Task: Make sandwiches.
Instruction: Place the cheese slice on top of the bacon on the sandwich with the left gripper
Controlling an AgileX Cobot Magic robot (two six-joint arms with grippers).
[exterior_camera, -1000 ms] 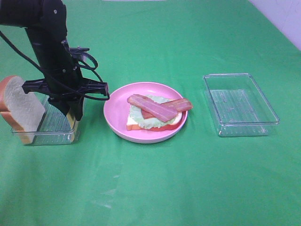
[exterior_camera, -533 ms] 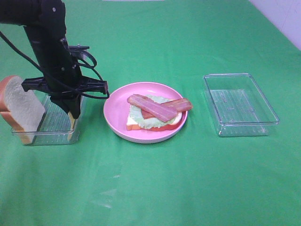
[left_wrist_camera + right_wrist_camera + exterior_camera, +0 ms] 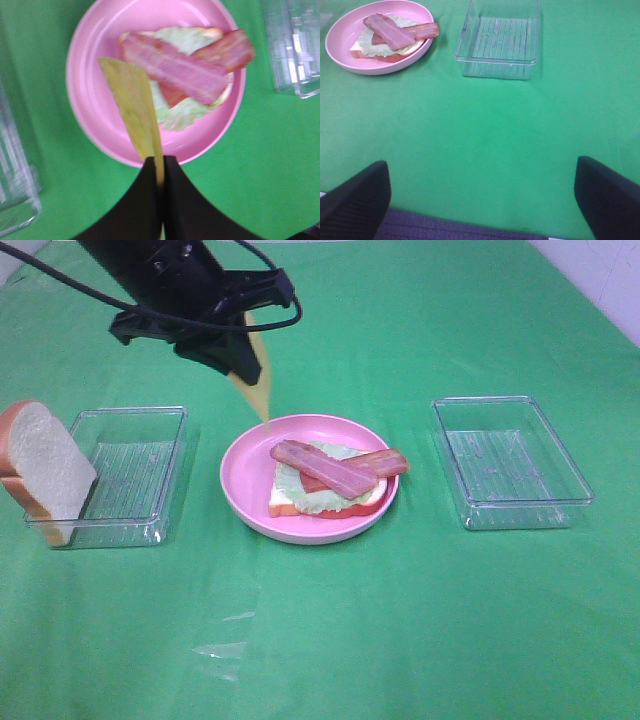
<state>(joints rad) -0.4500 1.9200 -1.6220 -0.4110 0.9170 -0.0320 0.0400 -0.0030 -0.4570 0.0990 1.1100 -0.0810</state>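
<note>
Left wrist view shows your left gripper (image 3: 159, 165) pinched shut on the cheese (image 3: 132, 107) by one edge, hanging over the plate (image 3: 90, 120) beside the sandwich (image 3: 185, 75). It looks light, thin and floppy; an edge hold suits it. Your right gripper (image 3: 482, 195) stands open, empty.

Centre: pink plate (image 3: 245, 480) with its sandwich stack (image 3: 322, 490) is my target. Left tray (image 3: 130, 412) and leaning bread slice (image 3: 45, 465) close the left edge; right tray (image 3: 525, 502) closes the right. I find open green cloth (image 3: 330, 640) across the lower frame and between plate and right tray.
</note>
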